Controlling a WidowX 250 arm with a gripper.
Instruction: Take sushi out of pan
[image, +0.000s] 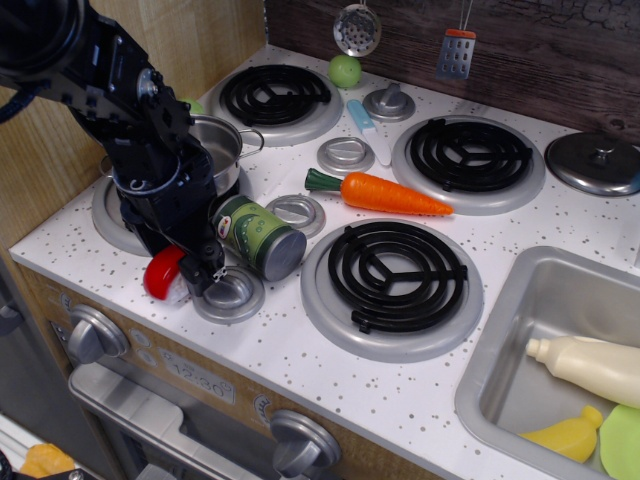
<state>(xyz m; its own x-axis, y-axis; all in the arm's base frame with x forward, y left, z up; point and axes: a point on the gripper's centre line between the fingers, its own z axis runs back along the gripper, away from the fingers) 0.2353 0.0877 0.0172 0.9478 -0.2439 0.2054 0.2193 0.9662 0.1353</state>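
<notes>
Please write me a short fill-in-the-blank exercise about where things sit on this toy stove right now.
1. The red-and-white toy sushi is at the counter's ____ edge, outside the shiny steel pan.
2. The green can lies on its ____.
3. The orange carrot has a ____ top.
4. The cream bottle lies in the ____.

Missing words: front; side; green; sink

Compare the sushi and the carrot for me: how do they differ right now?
The sushi is small, rounded, red over white; the carrot is long, tapered, orange with a green top. The sushi sits at the gripper near the counter's front edge; the carrot lies free mid-stove. Both are outside the pan.
</notes>
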